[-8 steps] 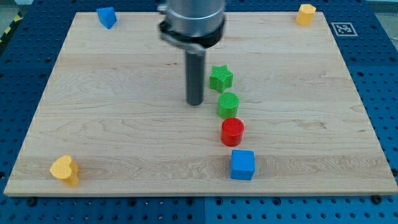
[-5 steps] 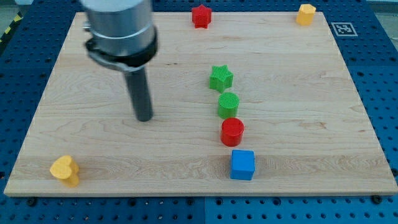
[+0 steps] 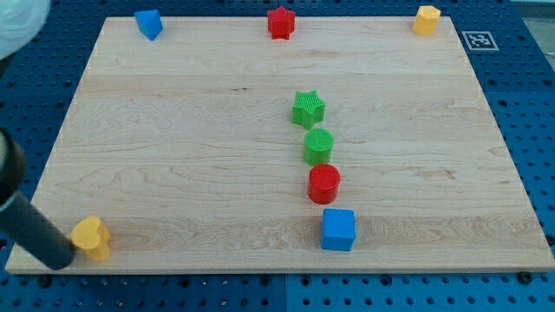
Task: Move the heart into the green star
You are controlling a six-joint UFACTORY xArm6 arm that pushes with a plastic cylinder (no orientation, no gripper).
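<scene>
The yellow heart (image 3: 92, 237) lies near the board's bottom left corner. The green star (image 3: 308, 108) sits near the middle of the board, far to the heart's upper right. My rod comes in from the view's left edge, and my tip (image 3: 59, 261) rests just left of and slightly below the heart, close to it or touching it.
Below the star a green cylinder (image 3: 318, 146), a red cylinder (image 3: 324, 183) and a blue cube (image 3: 338, 229) form a line. A blue block (image 3: 148, 23), a red star (image 3: 280, 22) and a yellow block (image 3: 426, 19) sit along the top edge of the wooden board (image 3: 173, 156).
My rod swept from the board's middle, left of the green star, down and left to the bottom left corner beside the yellow heart. No block has moved.
</scene>
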